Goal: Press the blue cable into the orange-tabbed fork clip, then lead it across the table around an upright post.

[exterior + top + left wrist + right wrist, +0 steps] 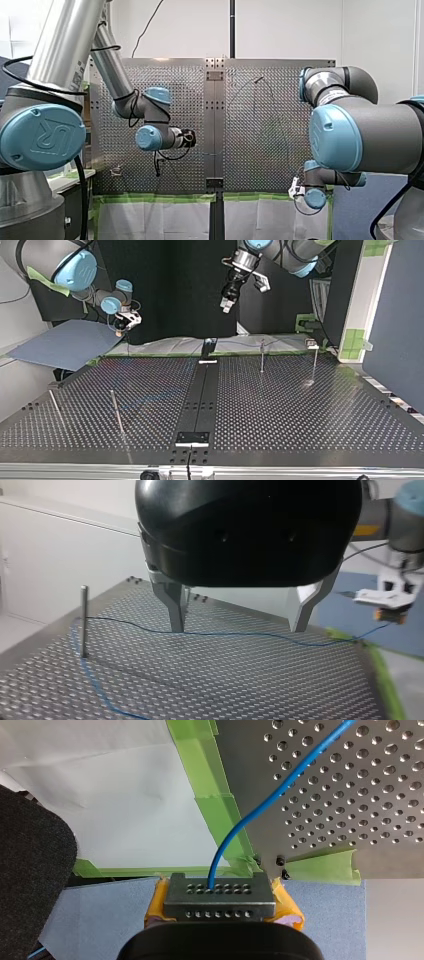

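Our right claw is clamped on the blue cable. The cable comes out from between the claw's yellow pads and curves over the green tape onto the perforated surface. This claw hangs just off the surface's edge, above a blue-grey sheet.

In the left wrist view the cable runs from the right claw across the surface to an upright post, meeting it partway up. From the post's foot another stretch of cable lies along the surface toward the camera. We cannot tell on which side of the post it passes.

Our left claw is open, its metal fingers spread wide with nothing between them, and the cable crosses below their tips. In the top view this claw hangs well above the far edge of the surface, apart from the posts there.
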`<action>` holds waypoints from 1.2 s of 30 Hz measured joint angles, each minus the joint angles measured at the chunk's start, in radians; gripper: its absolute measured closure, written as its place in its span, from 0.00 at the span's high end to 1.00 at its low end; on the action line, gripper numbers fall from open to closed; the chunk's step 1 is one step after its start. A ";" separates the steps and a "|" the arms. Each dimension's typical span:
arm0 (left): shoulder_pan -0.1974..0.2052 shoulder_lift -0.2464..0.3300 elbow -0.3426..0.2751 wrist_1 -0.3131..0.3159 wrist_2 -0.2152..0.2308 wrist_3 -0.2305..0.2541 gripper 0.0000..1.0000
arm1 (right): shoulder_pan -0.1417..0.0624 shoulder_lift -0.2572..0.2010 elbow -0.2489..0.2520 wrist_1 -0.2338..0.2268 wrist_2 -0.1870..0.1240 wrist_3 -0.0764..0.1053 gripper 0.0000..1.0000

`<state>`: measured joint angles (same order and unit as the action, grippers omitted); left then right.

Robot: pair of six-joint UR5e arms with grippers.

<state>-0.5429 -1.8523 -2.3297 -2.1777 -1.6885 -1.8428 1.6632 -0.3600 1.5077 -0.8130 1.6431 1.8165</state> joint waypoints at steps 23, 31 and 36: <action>0.001 -0.104 -0.106 0.179 -0.020 0.030 1.00 | -0.002 0.000 0.001 0.009 -0.003 -0.002 0.02; 0.001 -0.104 -0.103 0.183 -0.020 0.030 1.00 | -0.003 0.000 0.001 0.010 -0.003 -0.002 0.02; 0.001 -0.104 -0.103 0.183 -0.020 0.030 1.00 | -0.003 0.000 0.001 0.010 -0.003 -0.002 0.02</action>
<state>-0.5419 -1.9563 -2.4328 -1.9948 -1.7080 -1.8131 1.6606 -0.3599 1.5088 -0.8027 1.6400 1.8150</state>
